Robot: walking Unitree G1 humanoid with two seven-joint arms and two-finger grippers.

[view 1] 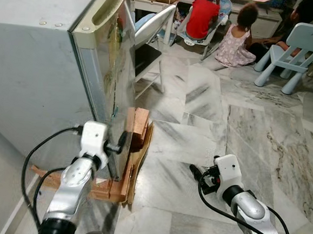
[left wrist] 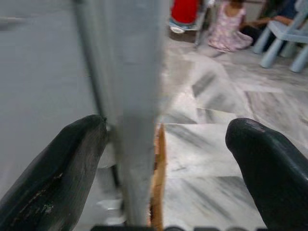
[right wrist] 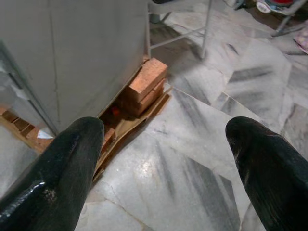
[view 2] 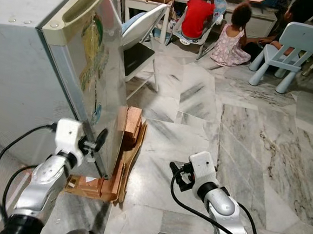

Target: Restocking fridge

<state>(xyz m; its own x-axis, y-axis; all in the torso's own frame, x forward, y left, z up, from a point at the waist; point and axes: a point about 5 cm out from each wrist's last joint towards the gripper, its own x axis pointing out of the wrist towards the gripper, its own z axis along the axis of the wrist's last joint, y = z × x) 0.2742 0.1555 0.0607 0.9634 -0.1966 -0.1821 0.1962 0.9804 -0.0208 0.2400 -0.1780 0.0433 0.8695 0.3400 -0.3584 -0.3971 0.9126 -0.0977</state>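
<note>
The fridge point(view 1: 35, 69) is a grey box with a cream handle strip along the door's top edge and faded stickers on the door face; it stands at the robot's left on bricks point(right wrist: 144, 84) and flattened cardboard point(view 1: 136, 169). Its door faces right, long axis upright. The left gripper point(view 1: 119, 145) straddles the door's upright edge, fingers point(left wrist: 53, 178) wide apart, one each side. The right gripper point(view 1: 198, 174) hovers over the marble floor point(view 1: 242, 134), fingers spread wide, holding nothing. Beyond stand a folding chair point(view 1: 152, 35) and blue chair point(view 1: 297, 52), with two people sitting on the floor
</note>
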